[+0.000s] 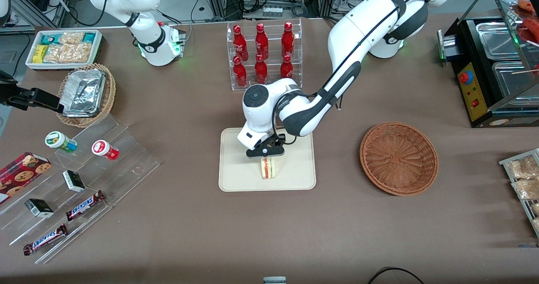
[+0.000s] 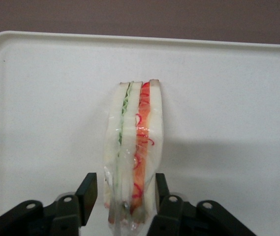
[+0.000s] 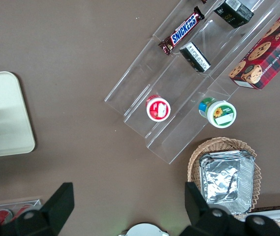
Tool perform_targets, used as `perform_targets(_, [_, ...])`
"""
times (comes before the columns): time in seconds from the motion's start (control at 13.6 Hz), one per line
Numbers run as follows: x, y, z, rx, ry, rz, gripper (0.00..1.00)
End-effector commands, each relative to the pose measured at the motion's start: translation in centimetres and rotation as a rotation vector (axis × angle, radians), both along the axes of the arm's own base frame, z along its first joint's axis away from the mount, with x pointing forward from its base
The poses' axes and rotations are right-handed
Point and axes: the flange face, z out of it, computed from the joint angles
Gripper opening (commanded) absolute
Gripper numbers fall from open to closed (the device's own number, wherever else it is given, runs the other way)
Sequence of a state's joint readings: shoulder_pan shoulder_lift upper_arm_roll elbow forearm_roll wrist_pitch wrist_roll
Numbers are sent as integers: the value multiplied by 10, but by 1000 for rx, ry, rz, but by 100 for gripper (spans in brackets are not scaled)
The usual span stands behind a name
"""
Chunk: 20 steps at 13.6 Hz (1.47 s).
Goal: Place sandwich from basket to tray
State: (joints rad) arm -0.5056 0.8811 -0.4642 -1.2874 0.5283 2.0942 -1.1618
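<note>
Most of the job looks done: the sandwich (image 1: 268,168) is already over the tray (image 1: 236,178), standing on edge with its striped filling facing up toward the wrist camera, and the basket (image 1: 398,158) sits bare toward the working arm's end of the table, well apart from the tray. What seems left is the release and the lift away — the gripper (image 1: 266,152) hangs directly above the sandwich, low over the middle of the tray.

From the front, the sandwich appears to rest on the tray surface, though the gripper body covers its top and I cannot be sure the lower edge is fully down. That view also gives the layout: a rack of red bottles (image 1: 262,54) stands farther from the camera than the tray, and a clear stepped stand (image 1: 84,183) with snack bars lies toward the parked arm's end.

The wrist camera shows what the front cannot — the fingers (image 2: 86,196) themselves. One finger stands apart from the bread with a sliver of tray showing between; the other sits right against the wrapped side of the sandwich (image 2: 134,152). So the jaws look parted rather than squeezing, with the sandwich between them and leaning on one pad. Its clear wrap glints along the cut edge. The tray's rim (image 2: 130,38) runs well beyond the sandwich's tip.

The parked arm's camera adds only a corner of the tray (image 3: 4,118), with no sandwich in sight.
</note>
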Motion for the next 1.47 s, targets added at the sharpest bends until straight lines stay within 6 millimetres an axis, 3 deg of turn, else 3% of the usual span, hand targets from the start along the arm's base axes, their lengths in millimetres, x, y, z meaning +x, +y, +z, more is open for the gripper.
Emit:
perform_targets(0.0, [3,9,50,50,-16,45,99])
perform_targets(0.15, [-3,16,106,29,16,95,99])
perform_targets(0.22, [5,35,131,34,28,140,99])
perform_targets(0.37, [26,88,179,42,59,212,99])
perform_targets(0.52, [24,128,224,76,92,199,99])
perform_targets(0.74, [30,210,286,105,171,156,99])
perform_targets(0.96, [31,291,320,87,229,78,99])
perform_targets(1.25, [24,354,337,109,273,23,99])
perform_targets(1.4, [28,403,351,99,289,-36,100])
